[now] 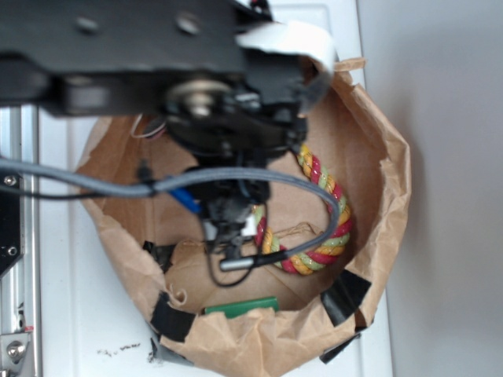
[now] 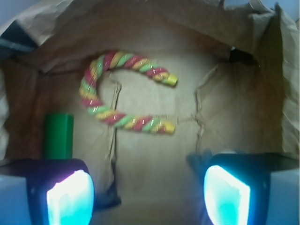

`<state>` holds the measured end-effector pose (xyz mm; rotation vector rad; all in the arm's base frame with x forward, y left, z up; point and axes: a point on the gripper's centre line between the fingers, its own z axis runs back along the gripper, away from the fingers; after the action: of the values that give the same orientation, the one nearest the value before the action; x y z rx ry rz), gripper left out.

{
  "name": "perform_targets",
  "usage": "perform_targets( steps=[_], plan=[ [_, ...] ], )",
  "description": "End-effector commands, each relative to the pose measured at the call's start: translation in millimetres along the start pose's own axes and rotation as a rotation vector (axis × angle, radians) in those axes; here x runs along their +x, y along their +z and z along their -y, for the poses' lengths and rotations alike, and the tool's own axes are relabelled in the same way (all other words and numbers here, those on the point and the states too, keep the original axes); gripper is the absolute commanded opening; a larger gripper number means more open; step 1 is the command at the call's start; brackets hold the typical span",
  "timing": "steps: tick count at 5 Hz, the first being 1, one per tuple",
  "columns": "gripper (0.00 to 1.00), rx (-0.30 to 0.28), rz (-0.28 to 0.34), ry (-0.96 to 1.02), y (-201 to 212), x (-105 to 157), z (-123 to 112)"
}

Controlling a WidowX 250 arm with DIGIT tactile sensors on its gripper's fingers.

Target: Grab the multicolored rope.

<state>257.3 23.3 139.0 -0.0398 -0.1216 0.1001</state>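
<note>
Wrist view showing multicolored rope lying U-shaped on floor of paper bag, beside green object. End effector hovering released, holding nothing. Rope looking light, soft, grippy; bend seeming best place for pinching.

Rope twisted red, yellow-orange, light green; green block; brown bag.

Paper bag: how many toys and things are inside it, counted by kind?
Multicolored rope: 1
Flat green object: 1
Grey object: 1
Total: 3 things lying in the brown paper bag. The pincer hangs open above them, holding nothing.
</note>
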Motion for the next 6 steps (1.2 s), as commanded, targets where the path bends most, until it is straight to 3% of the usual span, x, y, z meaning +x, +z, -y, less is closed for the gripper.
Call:
perform_targets(
  steps=[1, 2, 4, 5, 6],
  plan=[
    [1.00, 0.035, 0.141, 0.024, -24.6, 10.1, 11.9],
    [1.00, 0.070, 0.168, 0.044, -40.8, 11.6, 28.5],
    [1.00, 0.081, 0.112, 0.159, -73.8, 33.0, 59.2],
    [1.00, 0.054, 0.074, 0.153, -81.6, 38.7, 65.9],
    [1.00, -0.012, 0.011, 0.135, -85.5, 45.9, 69.2]
  ],
)
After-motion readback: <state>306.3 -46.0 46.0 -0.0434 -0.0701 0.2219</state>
